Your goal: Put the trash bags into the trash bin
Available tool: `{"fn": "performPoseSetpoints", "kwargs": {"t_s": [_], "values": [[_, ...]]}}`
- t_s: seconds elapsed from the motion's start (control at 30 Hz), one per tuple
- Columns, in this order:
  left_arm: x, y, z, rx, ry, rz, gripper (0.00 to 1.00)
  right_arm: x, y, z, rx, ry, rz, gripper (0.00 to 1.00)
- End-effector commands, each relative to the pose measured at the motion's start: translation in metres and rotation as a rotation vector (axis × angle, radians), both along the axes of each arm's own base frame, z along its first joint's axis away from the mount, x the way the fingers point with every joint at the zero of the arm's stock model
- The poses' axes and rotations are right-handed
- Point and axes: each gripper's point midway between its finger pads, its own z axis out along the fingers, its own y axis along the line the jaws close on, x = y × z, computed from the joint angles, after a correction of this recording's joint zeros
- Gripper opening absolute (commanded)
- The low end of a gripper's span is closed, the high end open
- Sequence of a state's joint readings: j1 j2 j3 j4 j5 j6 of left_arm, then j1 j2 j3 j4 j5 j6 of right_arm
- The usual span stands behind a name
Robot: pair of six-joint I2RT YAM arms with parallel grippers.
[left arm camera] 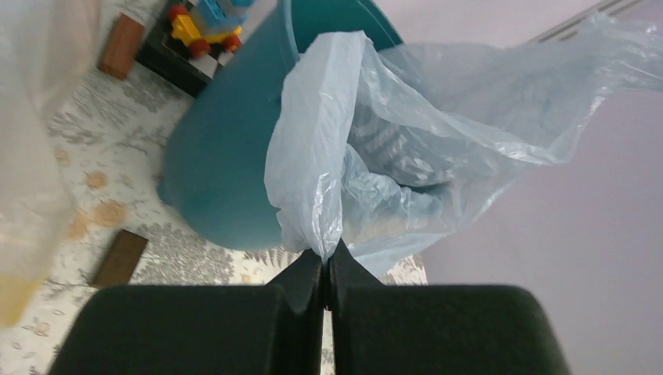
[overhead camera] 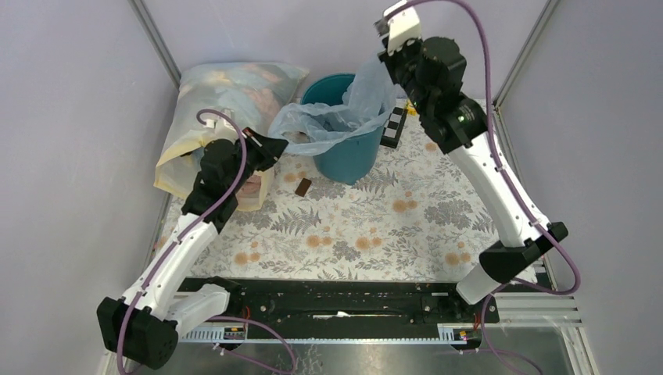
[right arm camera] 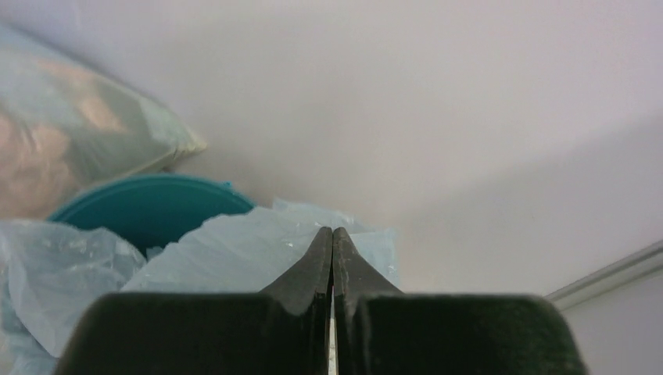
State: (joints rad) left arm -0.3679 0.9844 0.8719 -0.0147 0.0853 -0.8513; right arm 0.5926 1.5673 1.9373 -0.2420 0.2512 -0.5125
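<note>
The pale blue trash bag (overhead camera: pixel 338 117) is draped over the mouth of the teal trash bin (overhead camera: pixel 348 160), part inside and part hanging over the left rim. My left gripper (overhead camera: pixel 281 145) is shut on the bag's lower left edge, beside the bin; in the left wrist view the film (left arm camera: pixel 367 148) bunches into the closed fingertips (left arm camera: pixel 327 254) in front of the bin (left arm camera: pixel 227 156). My right gripper (overhead camera: pixel 385 61) is shut on the bag's upper right edge, held above the bin's far rim. In the right wrist view the bag (right arm camera: pixel 234 250) and bin rim (right arm camera: pixel 148 207) lie behind the closed gripper (right arm camera: pixel 332 231).
A large cloudy yellow-edged stuffed bag (overhead camera: pixel 227 98) lies at the back left, touching my left arm. A small brown block (overhead camera: pixel 303 187) lies on the floral mat in front of the bin. A black-and-white checkered piece (overhead camera: pixel 395 125) with a toy (left arm camera: pixel 207 23) sits right of the bin. Walls enclose the back.
</note>
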Motion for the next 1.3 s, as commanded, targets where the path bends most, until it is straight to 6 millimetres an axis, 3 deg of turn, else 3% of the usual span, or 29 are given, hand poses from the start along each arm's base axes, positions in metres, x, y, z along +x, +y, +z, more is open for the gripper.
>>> {"fn": "performPoseSetpoints", "kwargs": {"t_s": [0.0,0.17,0.3,0.5,0.63,0.73,0.83,0.87,0.97,1.03,1.13,1.27], "values": [[0.008,0.01,0.036,0.042,-0.08,-0.031,0.0,0.017,-0.039,0.008,0.169,0.078,-0.194,0.0],[0.014,0.014,0.062,0.047,-0.109,-0.083,0.0,0.015,-0.074,0.022,0.251,0.086,-0.282,0.0],[0.021,0.014,0.08,0.085,-0.133,-0.119,0.0,0.001,-0.097,0.016,0.277,0.111,-0.344,0.0],[0.041,0.026,0.111,0.131,-0.138,-0.148,0.0,-0.02,-0.111,-0.033,0.258,0.271,-0.406,0.0],[0.043,0.023,0.136,0.095,-0.168,-0.218,0.0,-0.037,-0.117,-0.062,0.26,0.366,-0.433,0.01],[0.039,0.016,0.145,0.084,-0.193,-0.274,0.0,-0.052,-0.111,-0.067,0.271,0.38,-0.362,0.17],[0.034,0.011,0.146,0.091,-0.207,-0.316,0.0,-0.069,-0.108,-0.065,0.292,0.373,-0.297,0.23],[0.032,0.01,0.144,0.094,-0.208,-0.33,0.0,-0.076,-0.103,-0.063,0.288,0.369,-0.246,0.3],[0.026,0.005,0.141,0.091,-0.22,-0.378,0.0,-0.096,-0.084,-0.054,0.275,0.32,-0.059,0.8],[0.021,0.002,0.139,0.086,-0.229,-0.407,0.0,-0.1,-0.08,-0.048,0.269,0.268,-0.009,0.96],[0.015,0.001,0.14,0.085,-0.238,-0.422,0.0,-0.098,-0.082,-0.04,0.26,0.221,-0.008,1.0],[0.008,0.0,0.143,0.095,-0.257,-0.438,0.0,-0.076,-0.092,-0.042,0.223,0.193,-0.105,1.0]]}}
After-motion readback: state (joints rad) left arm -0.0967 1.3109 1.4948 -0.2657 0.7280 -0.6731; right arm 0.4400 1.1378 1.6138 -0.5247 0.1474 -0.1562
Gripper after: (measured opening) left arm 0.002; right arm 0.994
